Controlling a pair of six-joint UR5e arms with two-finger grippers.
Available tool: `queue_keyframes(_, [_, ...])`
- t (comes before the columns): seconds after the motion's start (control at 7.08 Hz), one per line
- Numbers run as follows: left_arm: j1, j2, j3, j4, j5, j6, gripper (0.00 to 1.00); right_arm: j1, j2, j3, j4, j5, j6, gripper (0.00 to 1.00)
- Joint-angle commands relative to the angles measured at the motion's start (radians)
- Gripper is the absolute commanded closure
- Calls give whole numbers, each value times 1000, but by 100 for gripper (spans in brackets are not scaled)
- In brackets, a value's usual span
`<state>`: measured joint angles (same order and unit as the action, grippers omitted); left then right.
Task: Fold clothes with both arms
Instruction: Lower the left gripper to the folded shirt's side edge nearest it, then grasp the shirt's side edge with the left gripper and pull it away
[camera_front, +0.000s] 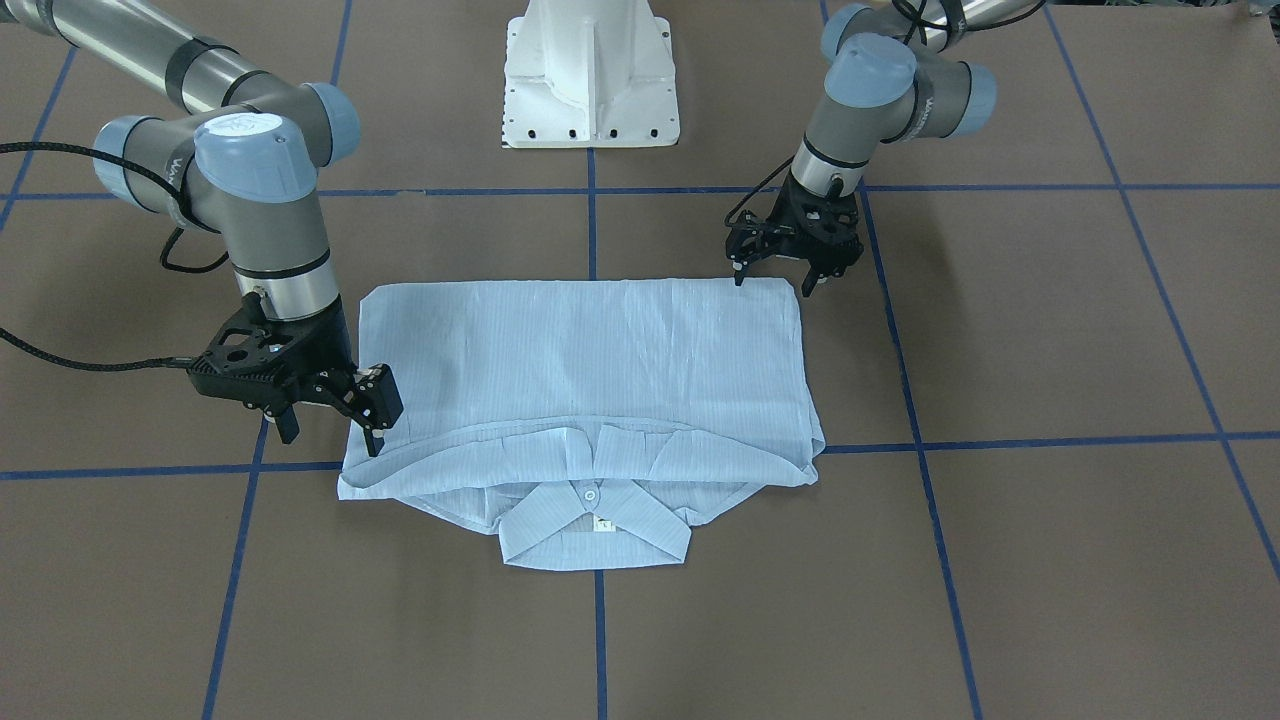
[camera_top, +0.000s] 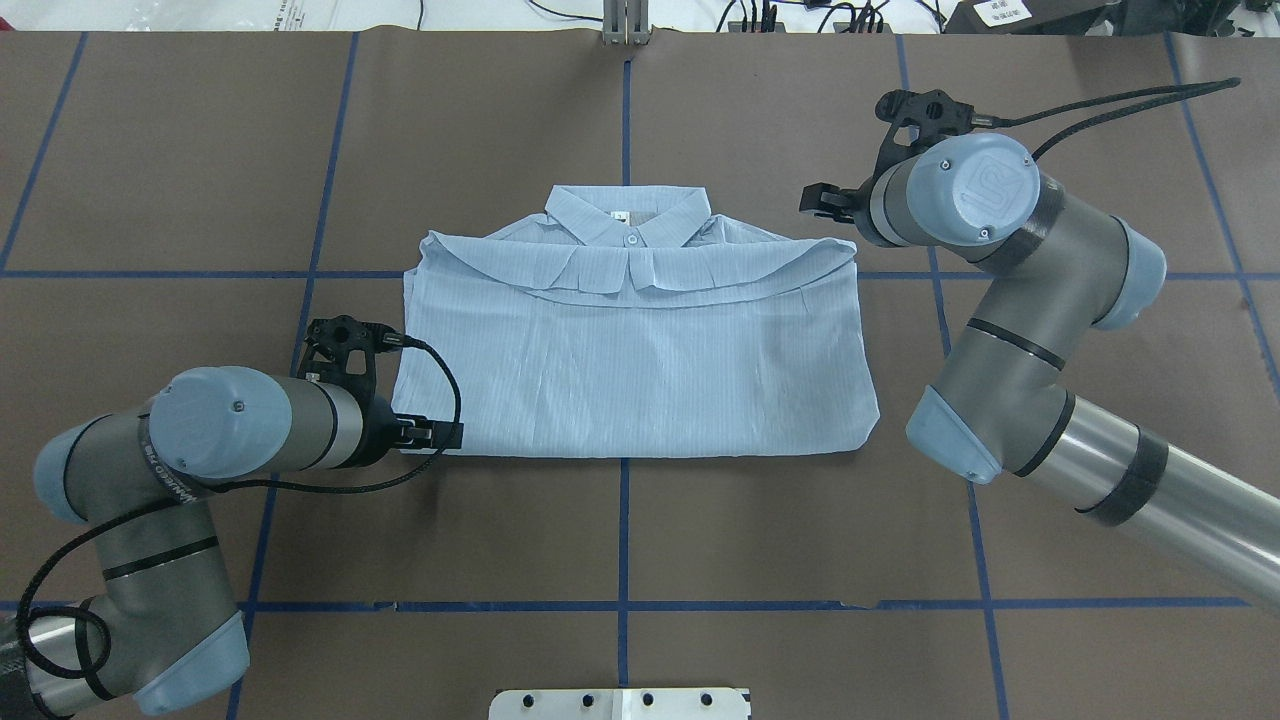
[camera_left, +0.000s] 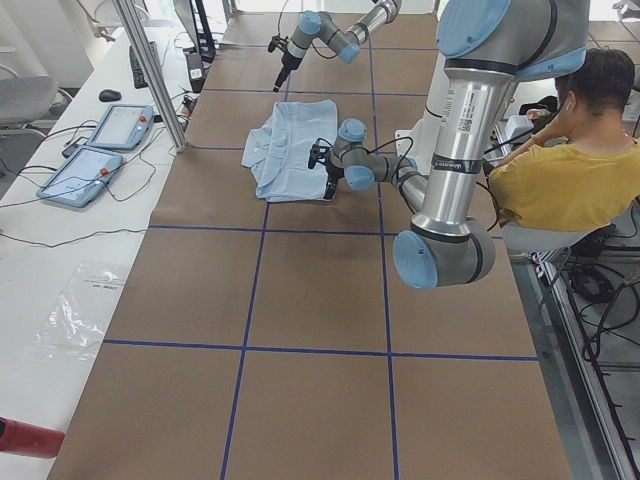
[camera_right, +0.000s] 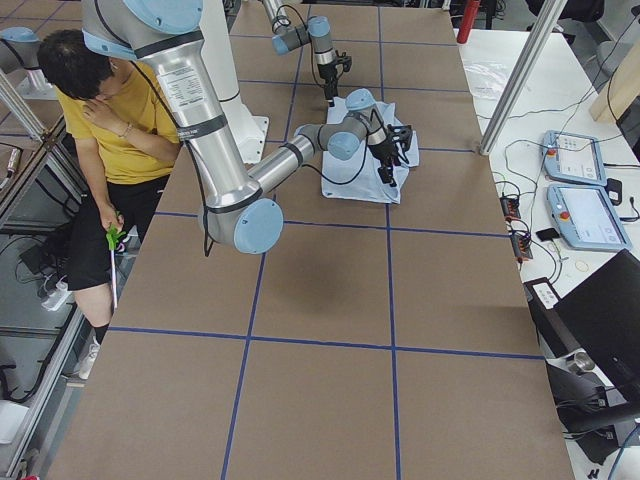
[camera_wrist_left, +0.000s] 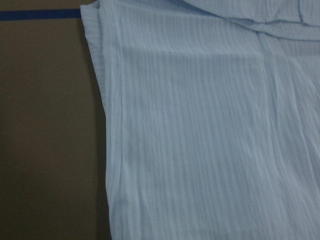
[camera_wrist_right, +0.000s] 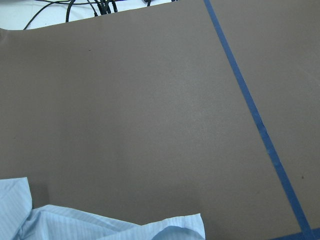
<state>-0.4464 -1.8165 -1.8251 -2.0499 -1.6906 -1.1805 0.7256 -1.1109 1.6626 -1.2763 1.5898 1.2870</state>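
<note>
The pale-blue striped shirt (camera_front: 590, 360) lies folded into a rectangle on the brown table, collar (camera_front: 595, 525) and neck label on the side away from the robot. My left gripper (camera_front: 773, 285) is open at the near hem corner, its fingertips spread on either side of that corner (camera_top: 440, 435). My right gripper (camera_front: 332, 435) is open at the shoulder edge, one finger over the cloth and one off it (camera_top: 825, 200). The left wrist view is mostly filled by shirt fabric (camera_wrist_left: 200, 130). Only a scrap of shirt (camera_wrist_right: 100, 225) shows in the right wrist view.
Blue tape lines (camera_front: 592, 230) grid the brown table. The white pedestal base (camera_front: 590, 75) stands behind the shirt. A seated person in a yellow top (camera_left: 570, 170) is beside the robot. Two teach pendants (camera_right: 585, 190) and cables lie on the side bench.
</note>
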Motion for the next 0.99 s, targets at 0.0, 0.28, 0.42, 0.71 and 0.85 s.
queue_keyframes(0.0, [14, -1, 1, -1, -1, -27, 68, 0, 0, -1, 0, -2, 0, 0])
queue_keyframes(0.28, [20, -3, 0, -1, 0, -25, 100, -2, 0, -1, 0, -4, 0, 0])
queue_keyframes(0.42, [20, 2, -8, -1, 0, -21, 100, -2, -1, -1, 0, -5, 0, 0])
queue_keyframes(0.71, [-12, 54, -54, 8, -4, 40, 100, -2, 0, -1, 0, -5, 5, 0])
queue_keyframes(0.85, [-97, 90, -56, 8, -3, 111, 100, -3, 0, 0, 0, -5, 9, 0])
